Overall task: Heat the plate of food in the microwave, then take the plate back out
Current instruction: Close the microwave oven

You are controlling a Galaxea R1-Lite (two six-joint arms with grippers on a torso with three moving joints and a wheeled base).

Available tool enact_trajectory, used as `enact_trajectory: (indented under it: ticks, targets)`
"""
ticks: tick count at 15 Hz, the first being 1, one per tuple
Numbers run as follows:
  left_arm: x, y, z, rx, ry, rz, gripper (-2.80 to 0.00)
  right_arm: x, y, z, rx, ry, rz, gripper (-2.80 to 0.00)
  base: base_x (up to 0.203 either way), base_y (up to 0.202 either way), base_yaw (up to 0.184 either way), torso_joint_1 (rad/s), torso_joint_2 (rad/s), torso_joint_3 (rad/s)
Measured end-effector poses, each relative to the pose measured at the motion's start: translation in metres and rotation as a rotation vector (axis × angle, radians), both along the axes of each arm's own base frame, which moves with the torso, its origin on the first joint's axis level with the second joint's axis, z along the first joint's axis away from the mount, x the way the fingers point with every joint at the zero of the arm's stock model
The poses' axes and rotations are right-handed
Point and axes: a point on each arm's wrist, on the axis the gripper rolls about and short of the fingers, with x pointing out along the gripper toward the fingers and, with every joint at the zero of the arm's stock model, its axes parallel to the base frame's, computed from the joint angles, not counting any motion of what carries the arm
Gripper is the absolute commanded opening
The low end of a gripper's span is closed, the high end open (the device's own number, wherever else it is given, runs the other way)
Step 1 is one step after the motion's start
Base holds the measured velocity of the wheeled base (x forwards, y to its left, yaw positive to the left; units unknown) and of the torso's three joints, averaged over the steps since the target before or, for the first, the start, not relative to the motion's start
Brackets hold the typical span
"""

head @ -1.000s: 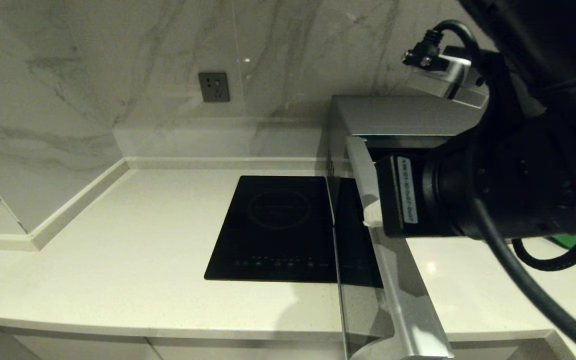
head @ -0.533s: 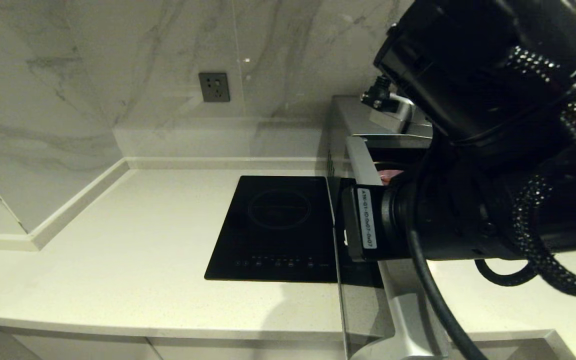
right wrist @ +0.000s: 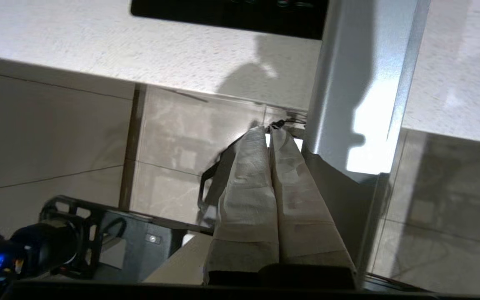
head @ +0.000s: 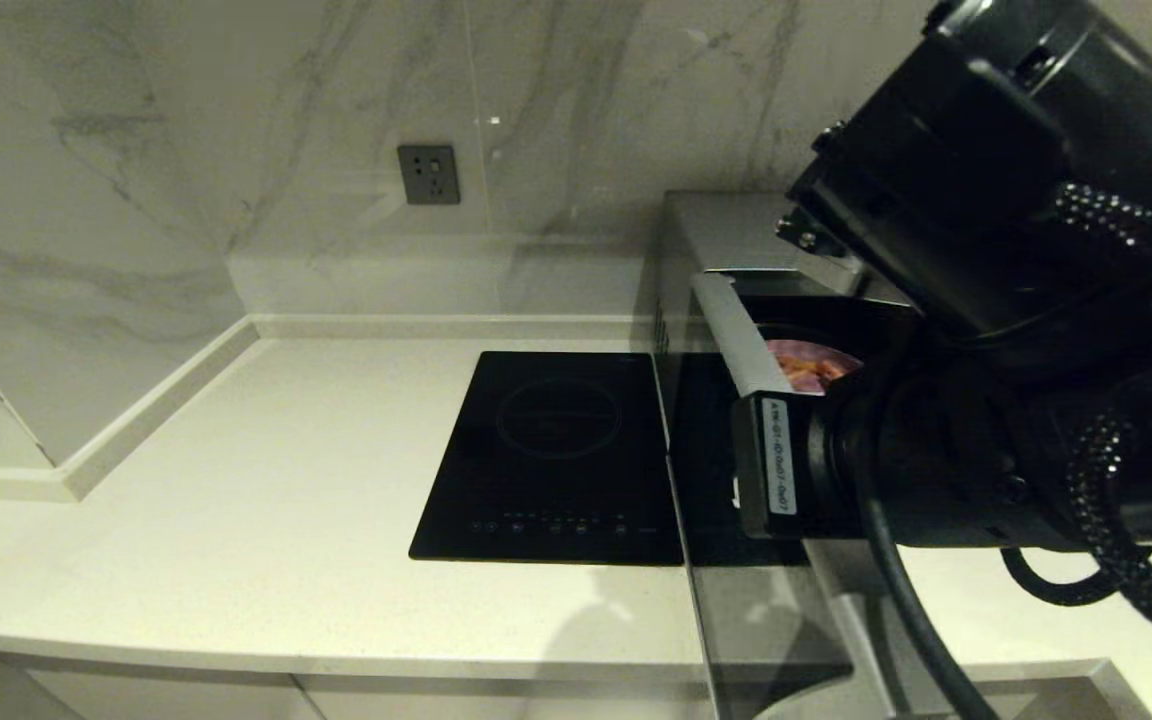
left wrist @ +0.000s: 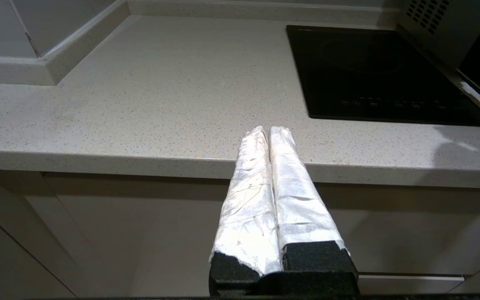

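The silver microwave (head: 766, 230) stands at the right of the counter with its dark glass door (head: 736, 470) swung open toward me. Inside it, part of the lilac plate of food (head: 804, 366) shows past the door's inner edge; my right arm hides the rest. My right gripper (right wrist: 269, 132) is shut and holds nothing. It points down past the counter's front edge, right beside the door's silver handle strip (right wrist: 361, 83). My left gripper (left wrist: 268, 130) is shut and empty, parked low in front of the counter edge.
A flat black induction cooktop (head: 556, 450) lies on the pale counter (head: 266, 500) just left of the microwave door. A marble wall with a socket (head: 428, 174) stands behind. My right arm's black wrist (head: 936, 470) fills the right of the head view.
My right arm has shifted and sunk in the head view, uncovering the plate inside. The door's free end has moved slightly to the right.
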Motion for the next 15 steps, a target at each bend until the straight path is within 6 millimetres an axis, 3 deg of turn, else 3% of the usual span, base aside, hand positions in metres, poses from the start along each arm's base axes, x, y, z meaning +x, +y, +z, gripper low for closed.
enact_trajectory:
  ticks: [8, 15]
  targets:
    - [0.000, 0.000, 0.000, 0.000, 0.000, 0.001, -2.80, -0.008, -0.056, -0.001, 0.002, 0.015, -0.132, -2.80, 0.000, 0.000, 0.000, 0.000, 0.00, 0.000]
    - [0.000, 0.000, 0.000, 0.000, 0.000, 0.000, -2.80, -0.006, -0.097, 0.012, 0.039, -0.036, -0.272, -2.80, 0.000, 0.000, 0.000, 0.000, 0.00, 0.000]
